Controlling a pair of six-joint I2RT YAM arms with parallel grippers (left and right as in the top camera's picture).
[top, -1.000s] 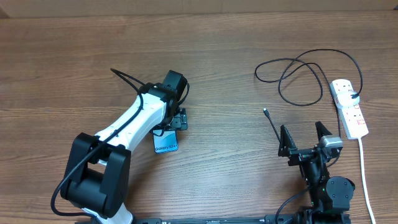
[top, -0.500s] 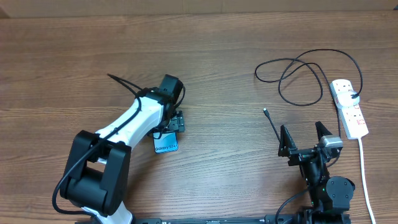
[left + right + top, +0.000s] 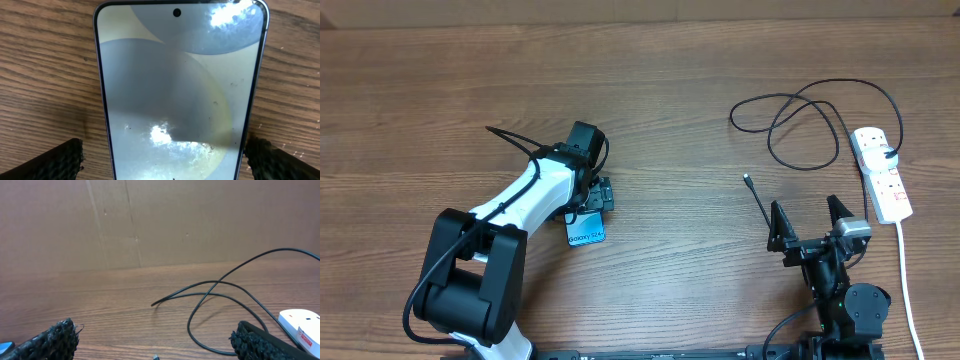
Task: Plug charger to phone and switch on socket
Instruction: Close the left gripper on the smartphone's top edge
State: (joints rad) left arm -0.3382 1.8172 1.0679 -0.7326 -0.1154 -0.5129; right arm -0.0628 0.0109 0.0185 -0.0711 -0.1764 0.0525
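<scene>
The phone (image 3: 175, 90) lies flat on the wood with its screen lit, filling the left wrist view; from overhead only its light-blue end (image 3: 587, 236) shows past the arm. My left gripper (image 3: 593, 204) hovers over it, open, with one finger on each long side (image 3: 165, 167). The charger (image 3: 800, 125) lies in loose black loops at the back right, its small connector tip (image 3: 747, 180) pointing to the back. My right gripper (image 3: 808, 222) stands open and empty just in front of that tip (image 3: 156, 357). The socket (image 3: 882, 172) lies at the far right with a black plug in its far end.
The socket's thick white cord (image 3: 905, 275) runs down to the front edge at the right. A brown cardboard wall (image 3: 160, 220) stands behind the table. The right arm's base (image 3: 850, 305) sits at the front right.
My left arm has come down slightly over the phone, still open. The right arm, the charger and the socket have not moved.
</scene>
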